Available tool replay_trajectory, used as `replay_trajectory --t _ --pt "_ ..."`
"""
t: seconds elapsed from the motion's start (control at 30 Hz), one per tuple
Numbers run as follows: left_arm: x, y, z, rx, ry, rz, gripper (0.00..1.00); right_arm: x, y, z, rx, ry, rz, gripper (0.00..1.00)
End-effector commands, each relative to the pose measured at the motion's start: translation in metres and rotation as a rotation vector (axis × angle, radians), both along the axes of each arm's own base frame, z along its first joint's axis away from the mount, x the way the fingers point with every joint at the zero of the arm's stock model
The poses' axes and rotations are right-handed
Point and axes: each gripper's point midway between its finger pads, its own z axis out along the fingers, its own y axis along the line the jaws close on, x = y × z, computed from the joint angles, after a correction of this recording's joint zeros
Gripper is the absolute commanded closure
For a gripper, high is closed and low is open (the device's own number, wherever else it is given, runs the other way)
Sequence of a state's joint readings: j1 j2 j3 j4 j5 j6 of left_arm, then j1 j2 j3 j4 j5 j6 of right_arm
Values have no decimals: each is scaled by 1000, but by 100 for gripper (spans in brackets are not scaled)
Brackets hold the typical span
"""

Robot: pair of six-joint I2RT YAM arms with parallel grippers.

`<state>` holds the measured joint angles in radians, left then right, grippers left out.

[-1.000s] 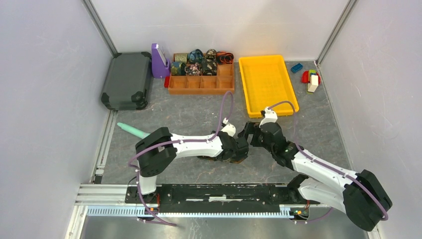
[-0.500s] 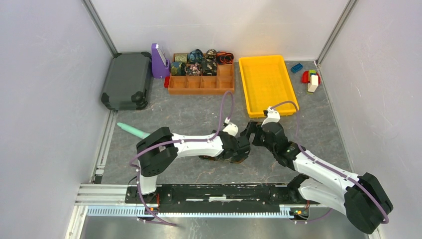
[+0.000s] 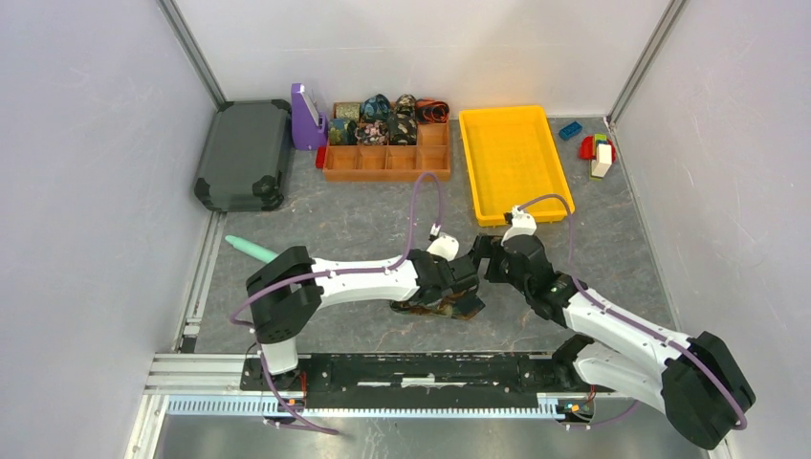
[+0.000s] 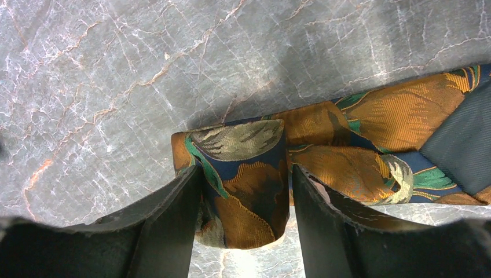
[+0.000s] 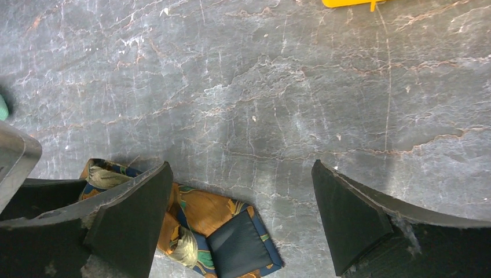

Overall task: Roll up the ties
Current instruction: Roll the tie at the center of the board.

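Over the last second our left arm has swung its elbow out toward the left edge of the counter and turned its wrist a little. The tie, which that wrist hid from above, now shows as a dark patterned strip beneath it, near the middle of the near edge. The left gripper is opening its jaws around the rolled end. In the left wrist view a short, fat coil of orange, navy and green print sits between the two fingers and touches both. The rest of the tie runs off flat to the right, with the dark lining of its tip turned up. The right gripper has barely moved. Its jaws stand wide apart with nothing between them, over the counter just beyond the tie, whose loose tip lies at the lower left of the right wrist view. We read the shift as one more turn of the roll: the coil is begun, but a good stretch of flat fabric remains, so this tie is only partly done. At the far edge the box already holds several finished coils in its back row. Next we would likely keep turning the coil toward the tip, with the free gripper ready to steady the tail.
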<state>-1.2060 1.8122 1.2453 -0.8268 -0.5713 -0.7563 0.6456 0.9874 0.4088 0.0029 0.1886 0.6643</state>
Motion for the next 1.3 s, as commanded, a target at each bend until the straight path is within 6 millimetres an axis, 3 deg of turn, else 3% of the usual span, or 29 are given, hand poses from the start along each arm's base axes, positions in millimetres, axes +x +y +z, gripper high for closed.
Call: replay_trajectory --t 0.0,0.57,0.83,1.0,1.27 --pt "-3 -8 11 -69 -2 -17 35 5 16 19 43 -28 58 3" --pt "-1 -2 35 -126 -46 -9 26 -9 62 23 158 24 249 9" --pt "-3 6 56 -183 -74 -8 25 -15 83 28 181 37 315 9" --pt "-4 20 75 -226 -104 -4 24 -20 99 35 202 37 352 9" --pt "-5 62 91 -299 -149 44 24 -33 130 40 228 56 408 11"
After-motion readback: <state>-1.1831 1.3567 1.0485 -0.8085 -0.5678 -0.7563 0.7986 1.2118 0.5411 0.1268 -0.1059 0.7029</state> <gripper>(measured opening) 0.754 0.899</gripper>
